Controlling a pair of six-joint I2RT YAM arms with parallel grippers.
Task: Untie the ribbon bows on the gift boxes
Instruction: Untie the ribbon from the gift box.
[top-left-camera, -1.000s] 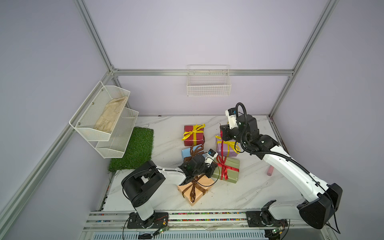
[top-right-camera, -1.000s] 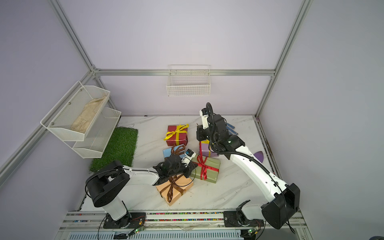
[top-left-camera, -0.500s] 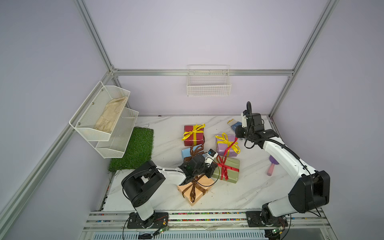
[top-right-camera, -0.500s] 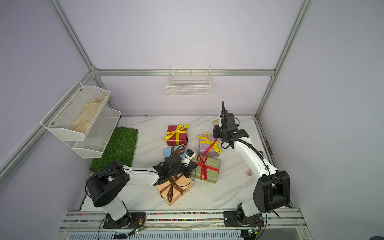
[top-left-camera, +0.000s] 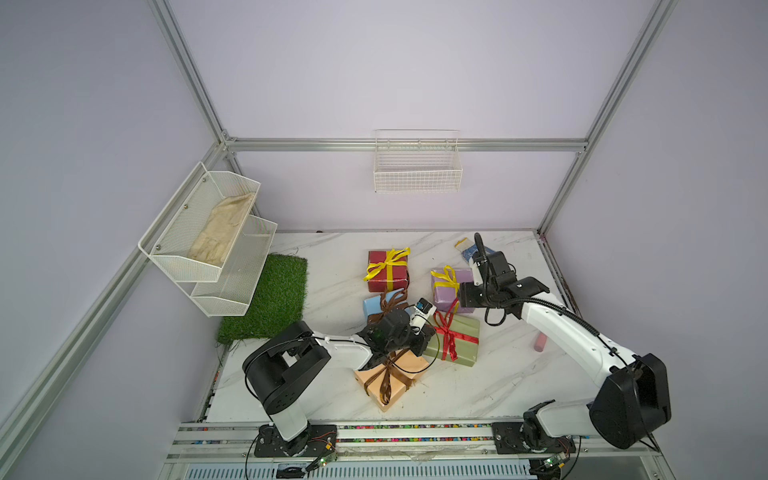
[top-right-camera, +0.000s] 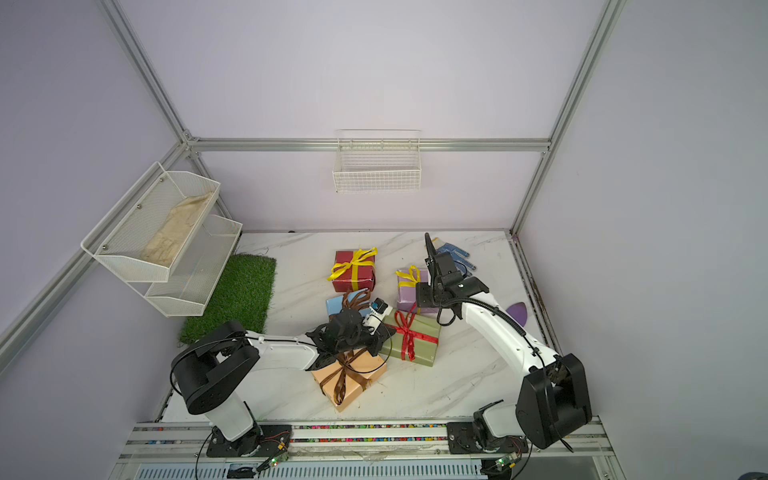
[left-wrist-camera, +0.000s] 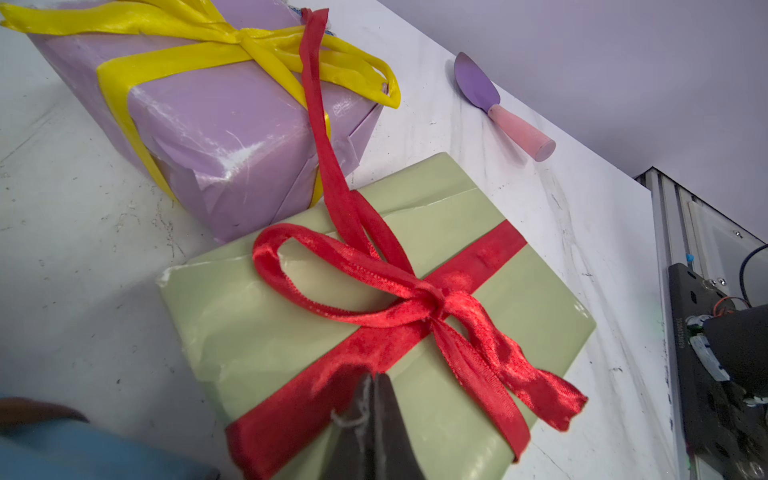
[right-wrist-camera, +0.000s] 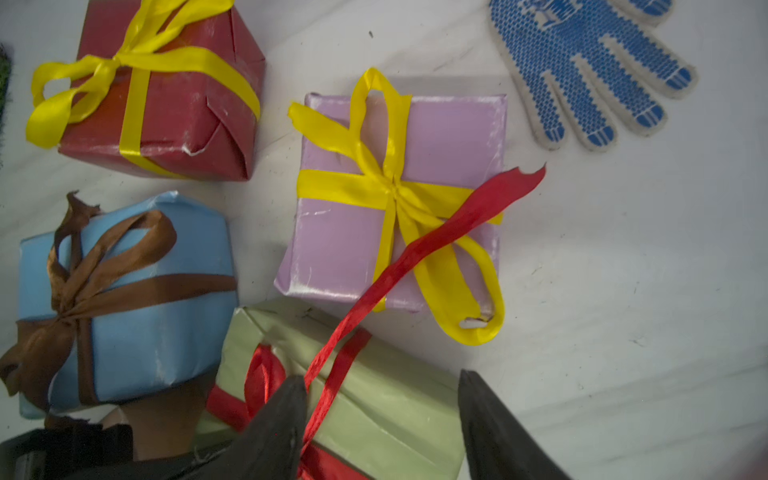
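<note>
Since a second ago: right gripper (top-left-camera: 462, 300) swung off to the right and returned beside the lilac box (top-left-camera: 444, 296), its jaws gone from pressed together to spread; left gripper (top-left-camera: 430, 337) stayed put.
Top views, olive box (top-left-camera: 461, 345): sat at 4 o'clock of the box cluster, touching the lilac box at its 12 o'clock.
Top views, red ribbon (top-right-camera: 405, 334): knot not yet loose, one tail drawn out along the 6-to-12 line.
Top views, room: bare marble (top-left-camera: 511, 365) from 3 to 5 o'clock of the olive box; other boxes crowded 8 to 12.
Left wrist, left gripper (left-wrist-camera: 372, 409): fingers pressed together, tips bearing on the red band, knot (left-wrist-camera: 432, 299) just beyond.
Right wrist, right gripper (right-wrist-camera: 381, 377): spread, holding nothing; tail (right-wrist-camera: 436, 237) lay across the lilac box, passing beside one finger (right-wrist-camera: 286, 407).
Judged next: right gripper was nearer the tail; a fresh pull toward 12 o'clock looked open.
</note>
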